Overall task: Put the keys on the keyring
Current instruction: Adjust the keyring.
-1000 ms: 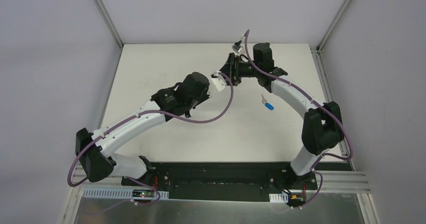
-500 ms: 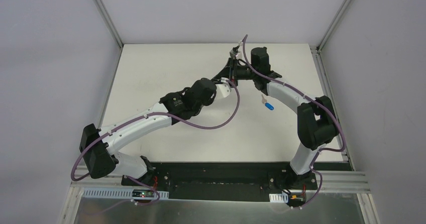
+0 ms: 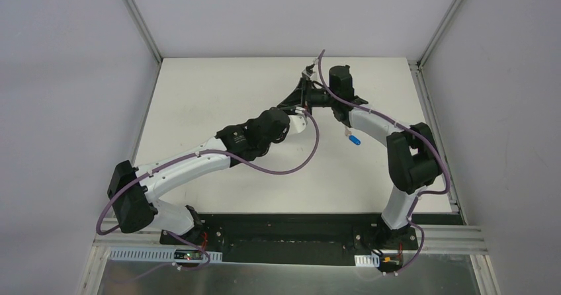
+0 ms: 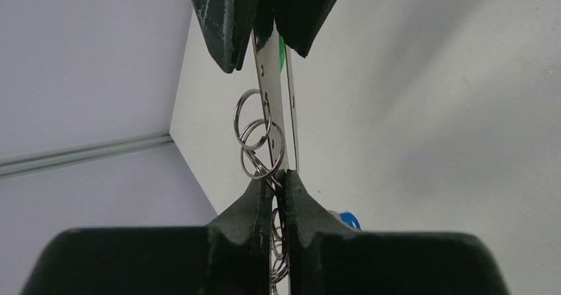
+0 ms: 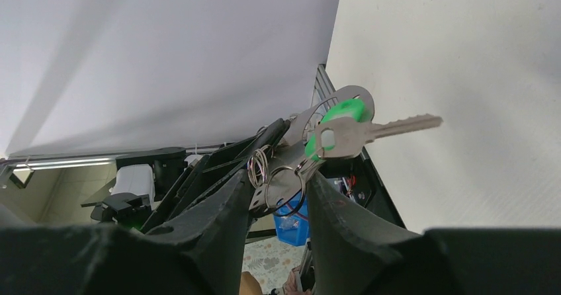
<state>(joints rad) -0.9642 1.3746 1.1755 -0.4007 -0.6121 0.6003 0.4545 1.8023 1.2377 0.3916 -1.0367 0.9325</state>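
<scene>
Left jaws clenched keyring [image 4: 272, 90] at near end, right jaws seemingly gripped the far; blue key [image 3: 354, 139] lay on table [image 3: 218, 83], nearer right arm [image 3: 410, 157].

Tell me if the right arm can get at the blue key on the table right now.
Probably not yet. The blue key lies uncovered close beside that arm, but the right claw is shut on the keyring, so it would need to let go first.
</scene>
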